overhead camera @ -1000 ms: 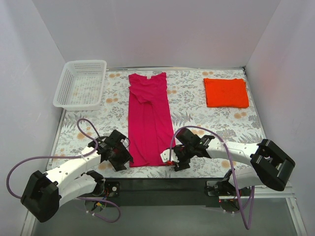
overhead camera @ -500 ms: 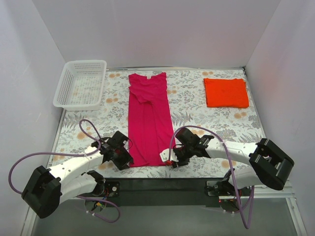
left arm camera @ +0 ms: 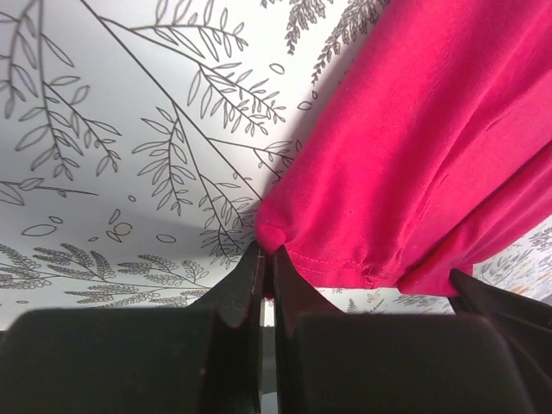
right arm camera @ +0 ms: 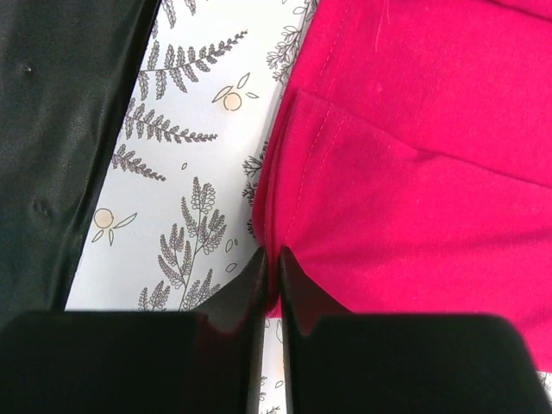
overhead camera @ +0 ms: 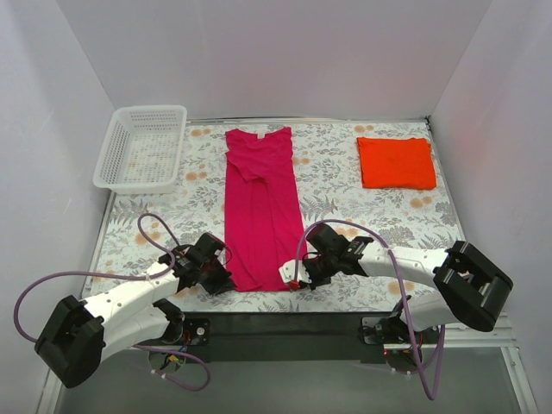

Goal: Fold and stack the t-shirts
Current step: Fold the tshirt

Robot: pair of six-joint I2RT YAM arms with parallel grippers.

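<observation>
The magenta-pink t-shirt (overhead camera: 260,207) lies as a long narrow strip down the middle of the table, sides folded in, white neck label at the far end. My left gripper (overhead camera: 226,281) is shut on its near left hem corner (left arm camera: 274,238). My right gripper (overhead camera: 295,279) is closing on its near right hem corner (right arm camera: 278,243). The cloth lies low at both corners. The orange-red t-shirt (overhead camera: 396,162) lies folded into a rectangle at the far right, away from both grippers.
A white lattice basket (overhead camera: 142,147) stands at the far left corner. The floral tablecloth (overhead camera: 345,194) covers the table. White walls close in on three sides. The table's black near edge (right arm camera: 60,129) runs just behind both grippers.
Both grippers have closed in on the pink shirt's near hem corners; the left moved slightly right, the right barely moved. The shirts have not shifted.
</observation>
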